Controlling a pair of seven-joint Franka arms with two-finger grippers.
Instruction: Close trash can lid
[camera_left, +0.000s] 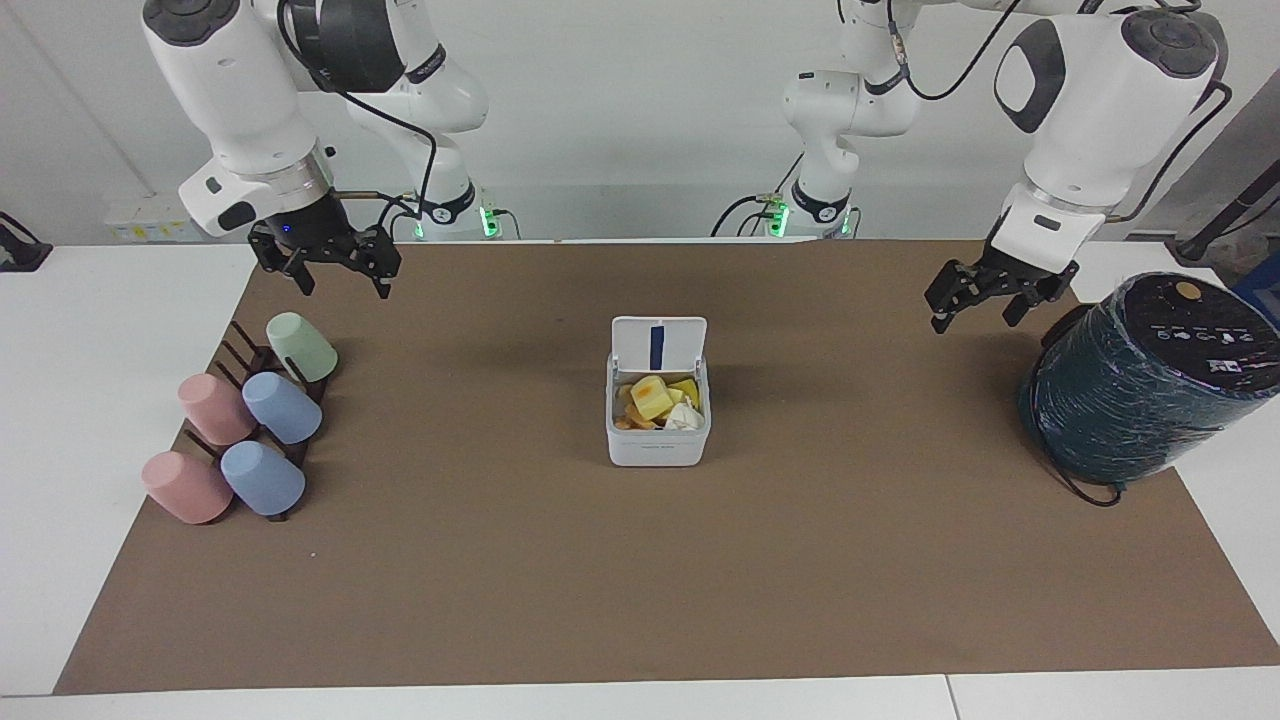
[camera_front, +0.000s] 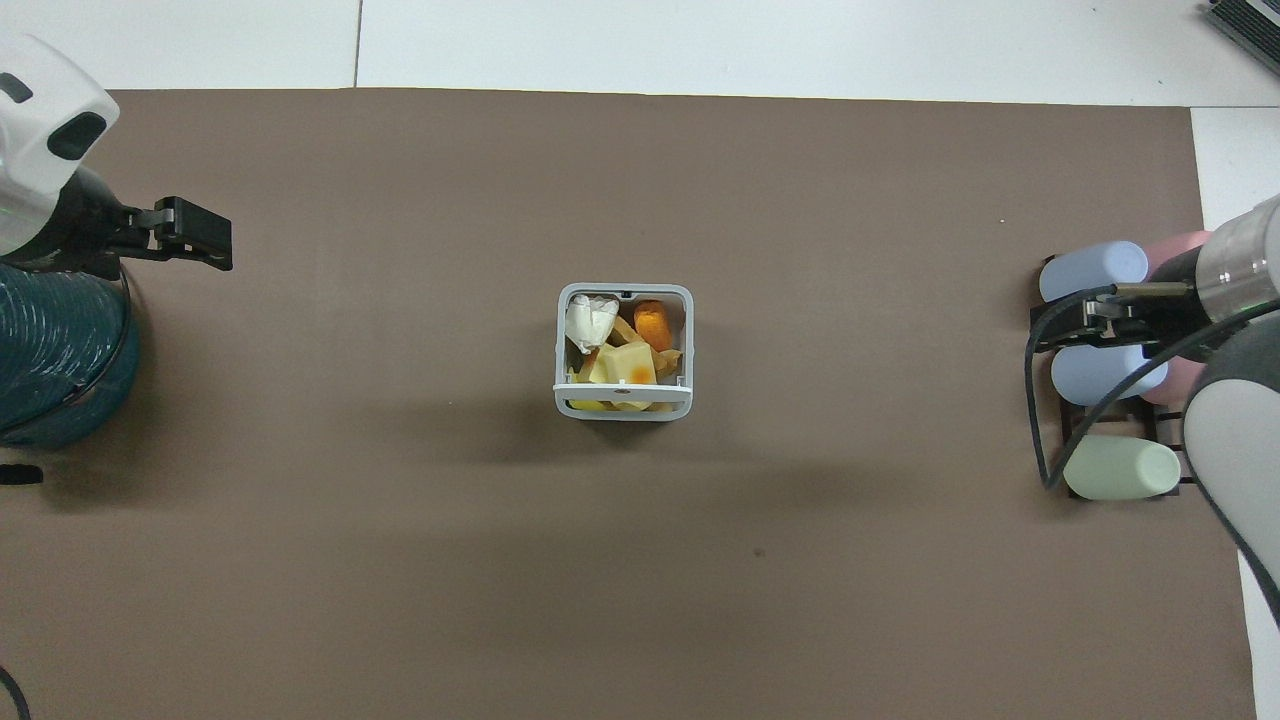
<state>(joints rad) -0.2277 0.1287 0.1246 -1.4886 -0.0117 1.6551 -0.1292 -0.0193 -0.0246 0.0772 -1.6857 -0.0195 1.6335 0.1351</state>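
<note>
Brown mat: left end effector spread, empty; right end effector spread, empty.

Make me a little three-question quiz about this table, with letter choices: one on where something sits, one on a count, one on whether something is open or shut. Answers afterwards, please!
1. Where is the trash can?
A. mid-table, between the two arms' ends
B. on the cup rack
C. against the teal cylinder

2. How many cups lie on the rack?
A. three
B. five
C. seven

3. How is the lid?
A. shut flat
B. lying beside the can
C. standing up open

Answers:
1 A: it stands alone on the brown mat, apart from the rack and the teal cylinder.
2 B: two pink, two blue and one green.
3 C: its blue strip faces the camera and the scraps inside show.
</note>
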